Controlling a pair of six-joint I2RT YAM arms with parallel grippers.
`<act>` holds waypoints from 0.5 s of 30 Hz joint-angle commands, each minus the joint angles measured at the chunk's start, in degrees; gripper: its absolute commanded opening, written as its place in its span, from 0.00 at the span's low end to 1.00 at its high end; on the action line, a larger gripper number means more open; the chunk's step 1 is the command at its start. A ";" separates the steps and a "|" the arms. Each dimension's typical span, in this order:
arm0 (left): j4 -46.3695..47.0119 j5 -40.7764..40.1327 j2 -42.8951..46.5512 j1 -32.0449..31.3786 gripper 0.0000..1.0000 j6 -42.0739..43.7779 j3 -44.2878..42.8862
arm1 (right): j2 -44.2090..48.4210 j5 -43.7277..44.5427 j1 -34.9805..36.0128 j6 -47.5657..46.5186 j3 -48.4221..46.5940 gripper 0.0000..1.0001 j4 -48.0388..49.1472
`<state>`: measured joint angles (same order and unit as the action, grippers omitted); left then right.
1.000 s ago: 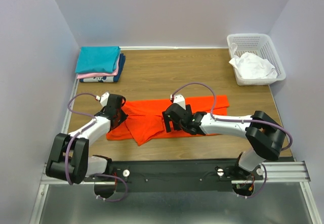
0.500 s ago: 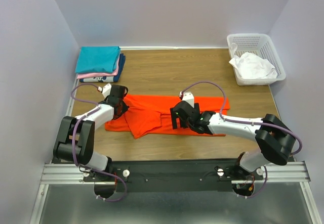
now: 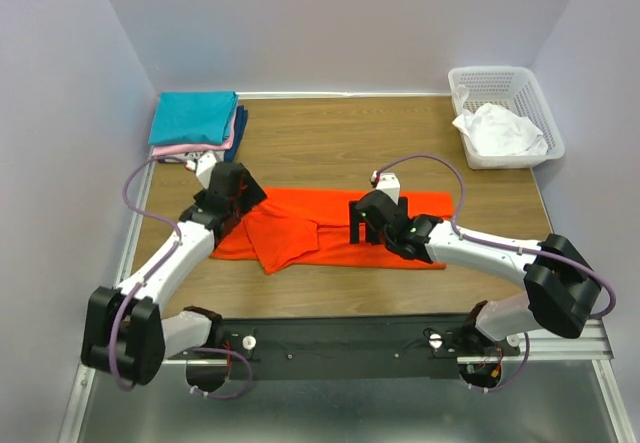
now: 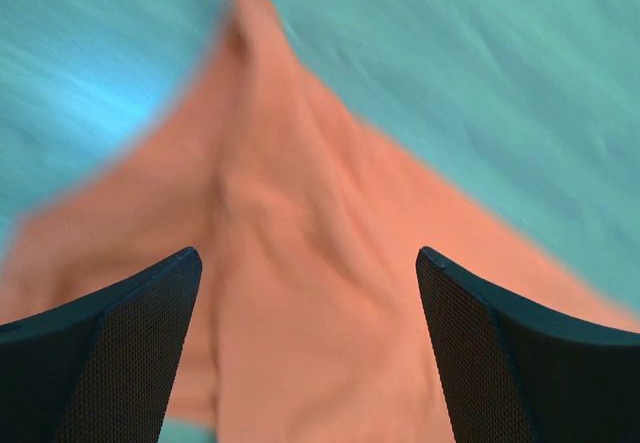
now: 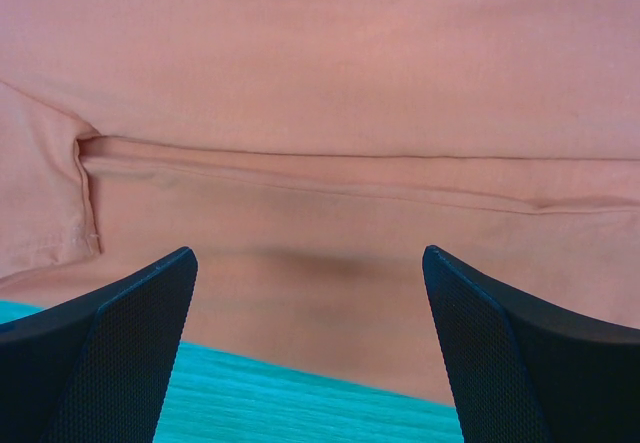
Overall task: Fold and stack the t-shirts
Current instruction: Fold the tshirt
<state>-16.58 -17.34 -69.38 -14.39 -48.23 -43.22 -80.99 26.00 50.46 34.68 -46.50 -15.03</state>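
A bright orange-red t-shirt (image 3: 330,225) lies partly folded across the middle of the table, its left part doubled over into a flap. My left gripper (image 3: 240,196) hovers over the shirt's left end, and the left wrist view shows its jaws (image 4: 308,255) open with the orange cloth (image 4: 300,213) below them, blurred. My right gripper (image 3: 363,225) is open over the shirt's middle, above a hem line (image 5: 330,158) near the shirt's edge, nothing between its fingertips (image 5: 309,253). Folded t-shirts (image 3: 195,121), teal on top, then pink and navy, form a stack at the back left.
A white lattice basket (image 3: 533,98) at the back right holds a crumpled white t-shirt (image 3: 497,131). Lilac walls close in the left, back and right sides. The metal rail with the arm bases (image 3: 340,341) runs along the near edge.
My left gripper was shut at the shirt's left edge and has opened, letting go of the cloth and shifting toward the back. My right gripper has slid right over the shirt, staying open.
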 commanded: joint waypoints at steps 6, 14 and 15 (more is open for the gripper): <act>-4.68 8.81 13.21 -19.26 0.95 -12.67 15.79 | 0.92 1.25 -0.71 1.45 1.41 1.00 -1.32; -12.67 6.72 17.53 -25.16 0.91 -20.23 17.91 | -1.53 -0.16 -1.15 1.27 1.06 1.00 -1.32; -13.12 6.01 17.18 -25.25 0.91 -20.41 17.91 | -1.63 -0.25 -1.24 1.27 0.97 1.00 -1.32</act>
<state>-25.28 -9.50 -52.23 -39.03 -64.18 -24.97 -81.17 25.89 49.54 34.98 -45.78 -15.42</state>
